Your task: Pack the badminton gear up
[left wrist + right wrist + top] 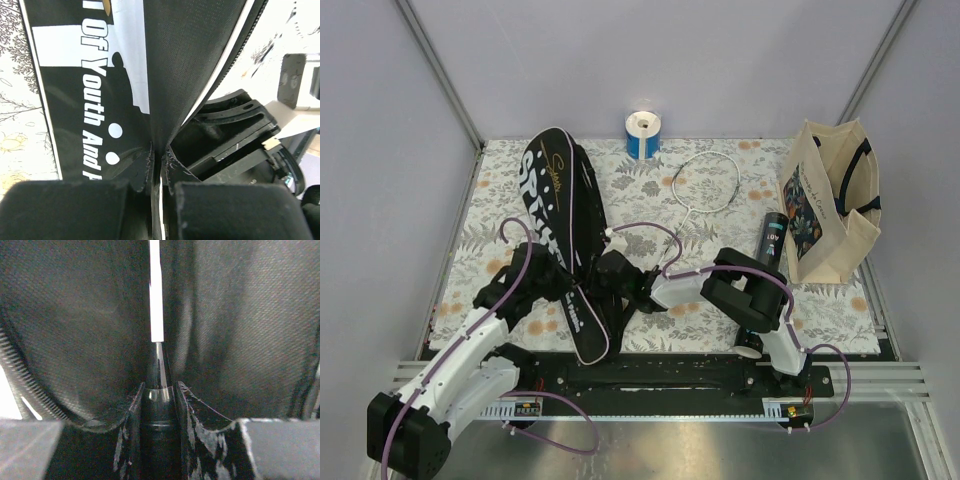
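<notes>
The long black racket cover [555, 200] lies lengthwise on the left of the table. My left gripper [568, 300] is shut on the cover's open edge [180, 60], near its lower end; in the left wrist view the gripper [159, 160] pinches the fabric. My right gripper [618, 275] reaches into the cover's opening from the right. In the right wrist view this gripper [159, 395] is shut on a racket's black handle, and the white shaft [156, 300] runs ahead between the cover's walls [75, 315]. A second white-framed racket [706, 182] lies further back. A black tube [773, 238] lies beside the bag.
A beige tote bag [830, 200] with dark handles stands at the right. A blue-and-white roll [643, 135] stands at the back edge. Purple cables loop over both arms. Grey walls close in the floral table mat [720, 310] on three sides.
</notes>
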Action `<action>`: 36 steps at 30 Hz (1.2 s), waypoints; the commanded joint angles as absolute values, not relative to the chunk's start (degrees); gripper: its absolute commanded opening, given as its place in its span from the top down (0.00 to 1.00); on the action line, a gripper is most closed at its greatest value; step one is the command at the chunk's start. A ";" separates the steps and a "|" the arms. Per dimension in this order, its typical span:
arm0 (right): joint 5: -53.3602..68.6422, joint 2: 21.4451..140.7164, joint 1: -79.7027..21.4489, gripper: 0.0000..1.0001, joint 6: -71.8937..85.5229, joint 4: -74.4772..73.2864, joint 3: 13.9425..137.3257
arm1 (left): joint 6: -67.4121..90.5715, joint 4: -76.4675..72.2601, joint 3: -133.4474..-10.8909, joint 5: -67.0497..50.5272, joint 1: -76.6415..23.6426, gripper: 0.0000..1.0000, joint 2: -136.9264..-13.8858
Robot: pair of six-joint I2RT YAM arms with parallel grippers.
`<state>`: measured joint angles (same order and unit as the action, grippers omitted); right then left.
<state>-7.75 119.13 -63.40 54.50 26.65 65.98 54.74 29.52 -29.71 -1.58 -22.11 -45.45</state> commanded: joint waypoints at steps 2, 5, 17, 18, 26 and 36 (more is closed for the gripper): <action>-17.75 120.06 -64.33 0.89 58.45 29.18 70.22 | 63.19 23.38 -30.41 -12.84 -23.73 1.00 -40.61; -19.15 120.67 -64.86 0.84 58.45 28.31 71.45 | 64.86 22.42 -29.36 -11.34 -23.55 1.00 -38.76; -13.02 102.85 -64.60 0.36 51.15 20.67 65.05 | 53.63 29.26 -35.24 -3.00 -20.92 1.00 -45.26; -11.88 101.09 -64.25 0.33 51.24 19.78 64.17 | 52.74 30.14 -36.03 -2.21 -20.74 1.00 -45.61; -13.18 87.82 -63.46 0.31 60.19 10.39 54.59 | 47.73 33.66 -39.11 2.11 -18.90 1.00 -48.69; -27.76 84.20 -62.05 0.35 76.18 -20.80 57.56 | 41.67 37.26 -41.48 0.52 -14.59 1.00 -52.91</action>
